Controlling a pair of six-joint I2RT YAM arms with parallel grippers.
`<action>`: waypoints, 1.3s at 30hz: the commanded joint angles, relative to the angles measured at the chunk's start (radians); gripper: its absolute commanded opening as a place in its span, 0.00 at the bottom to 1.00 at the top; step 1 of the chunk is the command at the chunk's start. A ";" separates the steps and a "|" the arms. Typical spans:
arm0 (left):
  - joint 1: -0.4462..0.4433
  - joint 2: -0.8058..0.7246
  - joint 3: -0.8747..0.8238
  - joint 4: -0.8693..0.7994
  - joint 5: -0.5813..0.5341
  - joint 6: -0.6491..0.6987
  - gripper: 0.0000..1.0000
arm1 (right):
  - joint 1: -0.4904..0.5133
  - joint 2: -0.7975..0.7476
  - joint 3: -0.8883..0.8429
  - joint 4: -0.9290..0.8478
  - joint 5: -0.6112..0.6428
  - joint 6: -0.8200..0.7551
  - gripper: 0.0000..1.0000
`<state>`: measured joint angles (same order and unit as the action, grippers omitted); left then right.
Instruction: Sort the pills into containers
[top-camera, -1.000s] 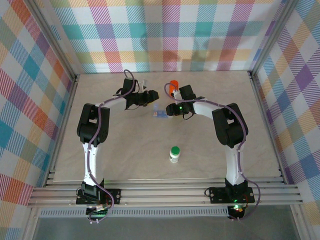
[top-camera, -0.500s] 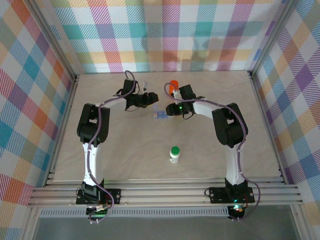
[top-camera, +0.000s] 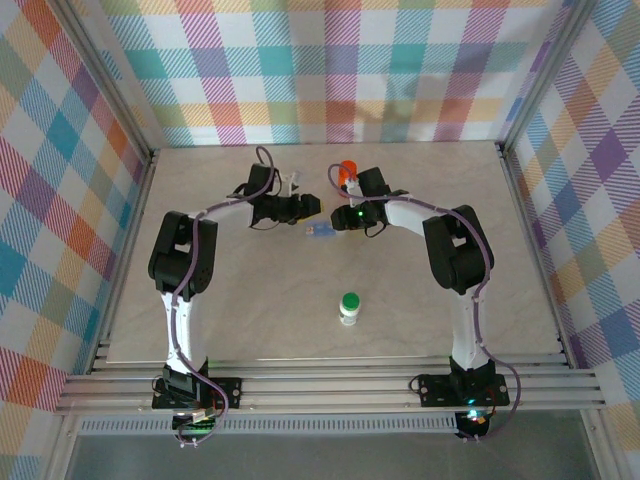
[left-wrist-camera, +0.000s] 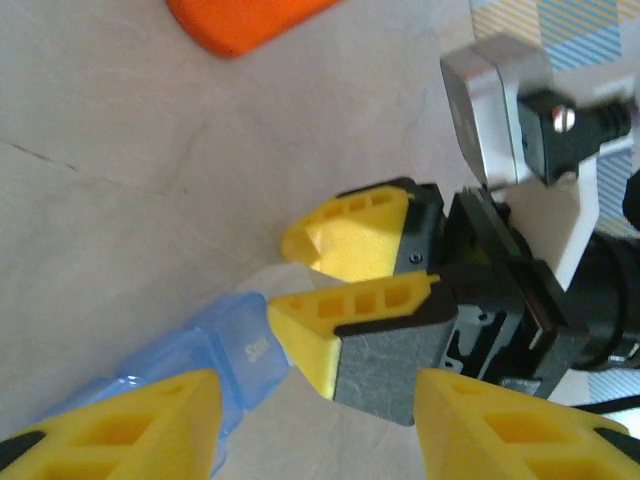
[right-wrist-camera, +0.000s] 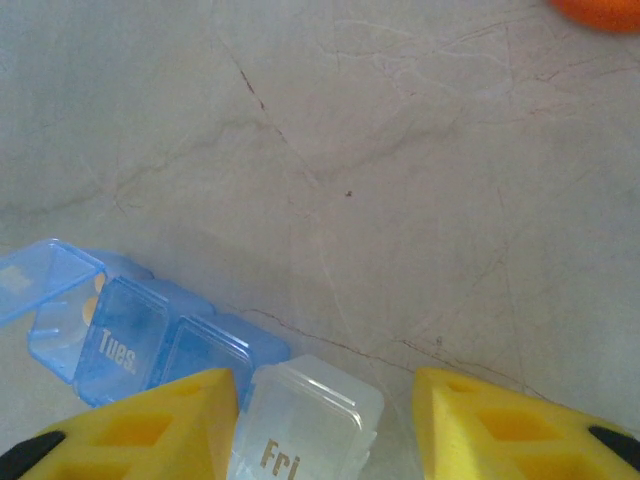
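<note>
Blue pill-box strip (top-camera: 320, 232) lies left-to-right between part-open left pincer (left-wrist-camera: 310, 405) and part-open right pincer (right-wrist-camera: 325, 400).

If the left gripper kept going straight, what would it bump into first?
Most likely the right gripper, whose yellow fingers sit straight ahead; the blue pill box lies just beside that line, though depth is unclear.

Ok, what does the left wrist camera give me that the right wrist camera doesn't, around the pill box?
Left wrist, not right wrist: the right gripper from outside, yellow fingers apart at the end of the translucent pale-blue pill-box strip, plus the lid marked Sun. Right wrist, not left wrist: the blue lid marked Tues., the clear lid marked Fri between its fingers, a raised blue lid at the picture's left. Both: the strip, the orange cylindrical bottle, the marbled tabletop.
</note>
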<state>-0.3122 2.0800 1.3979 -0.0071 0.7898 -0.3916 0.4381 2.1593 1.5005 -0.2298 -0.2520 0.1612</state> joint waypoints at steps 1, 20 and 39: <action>-0.009 -0.049 -0.024 -0.046 0.027 0.038 0.53 | 0.004 0.054 -0.007 -0.087 0.035 0.011 0.49; -0.021 -0.066 -0.065 -0.149 -0.319 0.002 0.49 | 0.004 0.026 -0.055 -0.068 0.022 0.014 0.49; -0.071 0.029 0.035 -0.328 -0.447 0.049 0.41 | 0.004 0.027 -0.055 -0.063 0.007 0.008 0.49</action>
<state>-0.3573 2.0853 1.4223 -0.2859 0.3603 -0.3691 0.4381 2.1590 1.4849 -0.2031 -0.2672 0.1761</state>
